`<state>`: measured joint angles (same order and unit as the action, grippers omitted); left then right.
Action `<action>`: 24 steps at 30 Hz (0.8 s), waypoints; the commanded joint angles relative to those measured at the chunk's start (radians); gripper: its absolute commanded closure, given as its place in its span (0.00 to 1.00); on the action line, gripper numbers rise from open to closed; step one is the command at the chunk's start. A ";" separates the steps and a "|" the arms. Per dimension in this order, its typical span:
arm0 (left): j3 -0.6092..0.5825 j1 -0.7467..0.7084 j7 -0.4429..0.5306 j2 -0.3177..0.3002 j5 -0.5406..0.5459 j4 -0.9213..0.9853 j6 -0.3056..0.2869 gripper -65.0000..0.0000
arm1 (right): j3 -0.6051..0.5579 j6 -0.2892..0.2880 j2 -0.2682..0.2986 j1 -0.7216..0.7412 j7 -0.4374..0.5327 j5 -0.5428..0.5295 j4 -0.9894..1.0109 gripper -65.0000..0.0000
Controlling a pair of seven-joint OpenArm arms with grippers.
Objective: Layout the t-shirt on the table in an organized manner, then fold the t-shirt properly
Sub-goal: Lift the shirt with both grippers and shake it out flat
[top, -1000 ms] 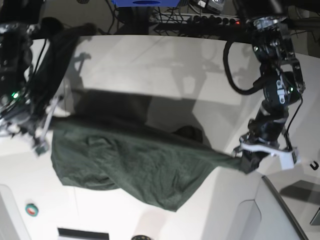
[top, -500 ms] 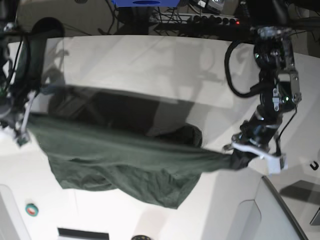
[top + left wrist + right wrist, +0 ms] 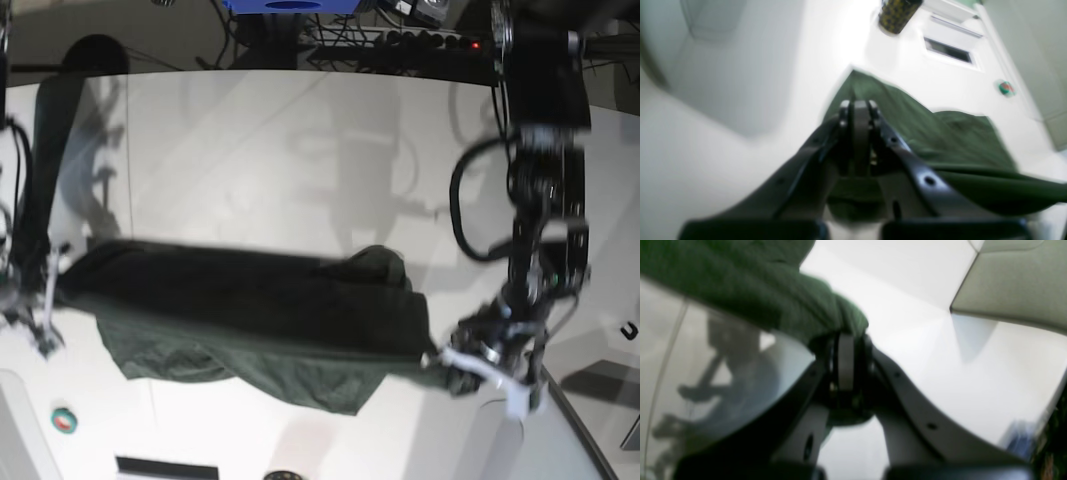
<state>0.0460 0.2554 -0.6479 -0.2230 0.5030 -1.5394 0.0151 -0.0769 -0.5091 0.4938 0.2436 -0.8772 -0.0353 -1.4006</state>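
Near the table's [image 3: 300, 130] near edge you have a small green-and-red round thing [image 3: 64, 420] at the left and a dark cylinder [image 3: 897, 13]; neither blocks the arms. Since half a second ago both arms have dropped nearer and the t-shirt [image 3: 260, 330] hangs lower, stretched left to right. Your left gripper [image 3: 470, 372] and right gripper [image 3: 40, 310] each clamp a cloth end.

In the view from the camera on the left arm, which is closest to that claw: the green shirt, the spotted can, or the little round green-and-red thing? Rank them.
1. The t-shirt: pinched in the left claw itself, spreading away to the right.
2. The spotted can: at the top edge.
3. The round green-and-red thing: on the table, far right, beyond the shirt.
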 commanded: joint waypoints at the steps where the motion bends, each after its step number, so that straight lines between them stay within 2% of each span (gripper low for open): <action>1: -0.001 0.071 0.035 0.017 -0.048 0.035 0.015 1.00 | -0.007 0.000 0.024 0.110 0.026 0.041 0.050 1.00; 4: 0.019 0.236 0.067 0.096 -0.128 0.132 0.015 1.00 | -0.028 -0.039 0.027 0.345 0.097 0.094 0.211 1.00; 8: 0.012 0.434 0.053 0.153 -0.197 0.149 0.015 1.00 | -0.024 -0.102 0.027 0.564 0.123 0.275 0.212 1.00; 11: 0.027 0.529 0.000 0.188 -0.249 0.152 0.015 1.00 | -0.021 -0.182 0.022 0.639 0.120 0.380 0.143 1.00; 13: 0.027 0.520 0.000 0.196 -0.264 0.126 0.015 1.00 | -0.021 -0.189 0.019 0.627 0.091 0.433 0.074 1.00; 17: 0.025 0.356 0.000 0.196 -0.232 0.012 0.015 1.00 | -0.019 -0.189 0.026 0.434 -0.015 0.444 -0.084 1.00; 20: 0.025 0.180 -0.003 0.193 -0.205 -0.149 0.015 1.00 | 0.081 -0.189 0.018 0.196 -0.060 0.447 -0.233 1.00; 24: 0.053 -0.090 -0.002 0.121 -0.198 -0.310 0.015 1.00 | 0.190 -0.189 -0.056 -0.114 -0.090 0.447 -0.363 1.00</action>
<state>0.0811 0.1455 -0.6739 -0.0887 0.3378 -1.8416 0.0010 0.1074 -0.7036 0.4240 0.1143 -0.9421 0.3847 -1.7542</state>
